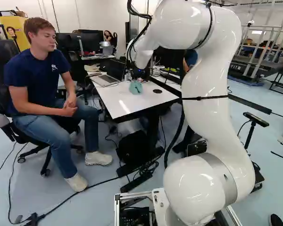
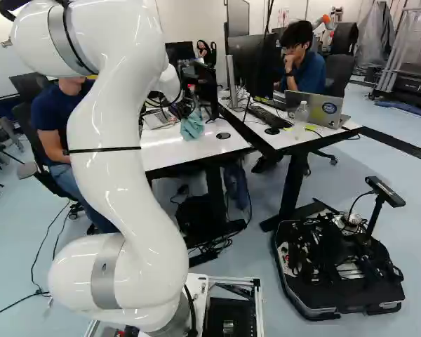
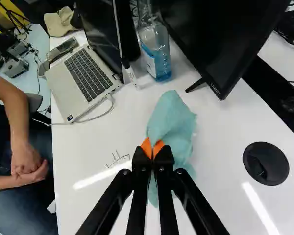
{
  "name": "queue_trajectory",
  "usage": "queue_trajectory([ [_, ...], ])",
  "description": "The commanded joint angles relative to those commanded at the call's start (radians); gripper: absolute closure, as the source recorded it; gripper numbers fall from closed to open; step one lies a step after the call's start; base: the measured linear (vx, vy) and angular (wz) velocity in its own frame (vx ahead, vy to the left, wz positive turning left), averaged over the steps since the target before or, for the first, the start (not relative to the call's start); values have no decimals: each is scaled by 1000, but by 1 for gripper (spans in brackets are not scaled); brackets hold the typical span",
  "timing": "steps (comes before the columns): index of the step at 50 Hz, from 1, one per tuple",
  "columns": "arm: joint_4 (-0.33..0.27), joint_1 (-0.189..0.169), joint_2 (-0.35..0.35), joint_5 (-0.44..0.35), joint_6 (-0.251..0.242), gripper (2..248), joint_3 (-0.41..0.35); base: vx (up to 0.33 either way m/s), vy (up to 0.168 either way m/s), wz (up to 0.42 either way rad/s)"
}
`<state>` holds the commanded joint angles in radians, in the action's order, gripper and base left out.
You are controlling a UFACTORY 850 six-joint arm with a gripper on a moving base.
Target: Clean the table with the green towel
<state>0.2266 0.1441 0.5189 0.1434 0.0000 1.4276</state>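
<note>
At the tabletop my gripper (image 1: 140, 74) points down over the green towel (image 1: 136, 88). Seen from the wrist, the gripper (image 3: 153, 151) is shut on the towel (image 3: 169, 120), its orange pads pinching the cloth. The bunched towel spreads ahead of the fingers and partly under them, against the white table (image 3: 93, 152). Beside the fingertips, on the laptop's side, are small dark drawn marks (image 3: 118, 159) on the tabletop. The fingers hide part of the cloth.
A laptop (image 3: 83, 73), a bottle with blue liquid (image 3: 156, 51) and a monitor (image 3: 220, 44) stand ahead of the gripper. A round black cable cover (image 3: 265, 163) lies beside it. A seated person's hands (image 3: 28, 164) are close to the table edge. Another robot (image 2: 328, 22) stands far back.
</note>
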Motion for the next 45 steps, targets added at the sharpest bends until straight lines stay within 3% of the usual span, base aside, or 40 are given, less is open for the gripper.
queue_trajectory([
  [45,0,107,81,0,0,226,107,0,0,0],
])
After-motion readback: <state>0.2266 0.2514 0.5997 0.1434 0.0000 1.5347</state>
